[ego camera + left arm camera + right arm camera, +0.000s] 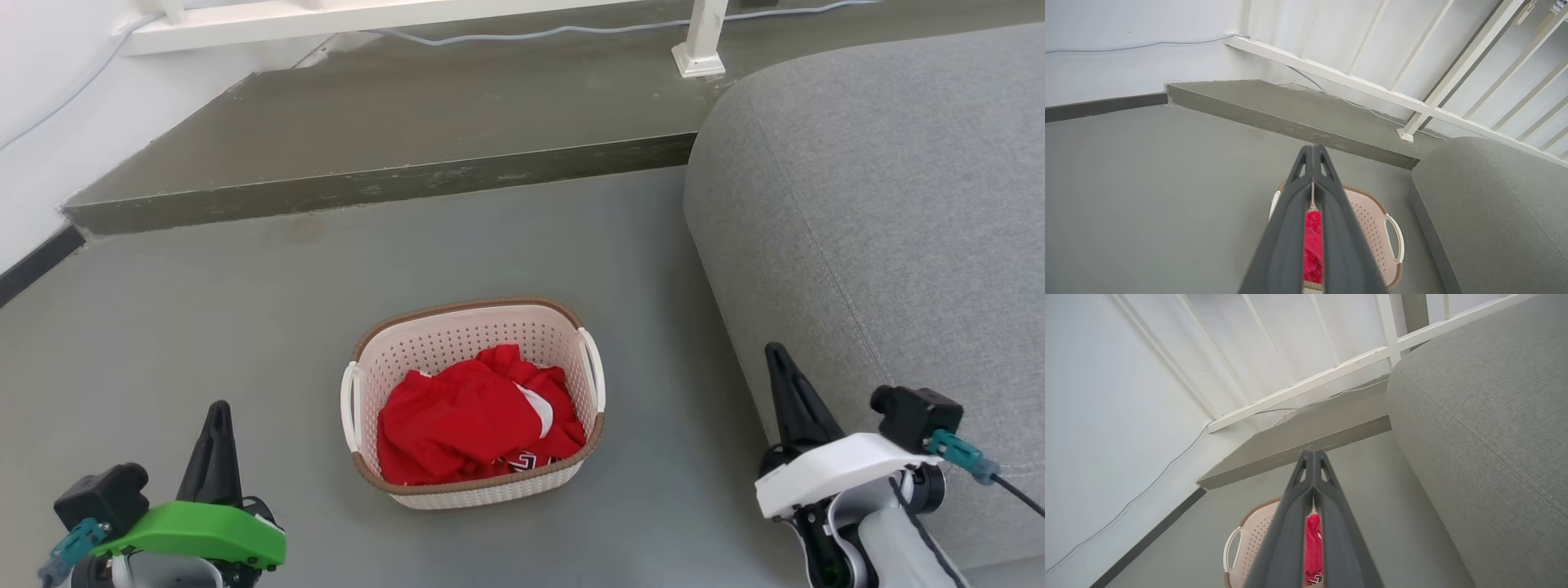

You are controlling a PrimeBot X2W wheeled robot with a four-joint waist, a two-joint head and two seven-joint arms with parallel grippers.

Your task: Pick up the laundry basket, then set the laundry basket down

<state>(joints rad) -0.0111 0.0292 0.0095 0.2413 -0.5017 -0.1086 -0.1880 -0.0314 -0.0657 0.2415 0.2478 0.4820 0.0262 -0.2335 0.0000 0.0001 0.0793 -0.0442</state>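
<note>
My left pincer (218, 408) and right pincer (775, 353) are closed tip to tip, empty; the laundry basket (457, 339) between them, slightly ahead, looks light, stiff plastic, best gripped by its side handles (594, 367).

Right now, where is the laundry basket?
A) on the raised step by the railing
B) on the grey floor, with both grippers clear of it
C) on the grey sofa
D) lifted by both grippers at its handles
B: the laundry basket sits on the floor with red clothing inside, while the left gripper and the right gripper are off to either side, apart from it, both shut.
</note>
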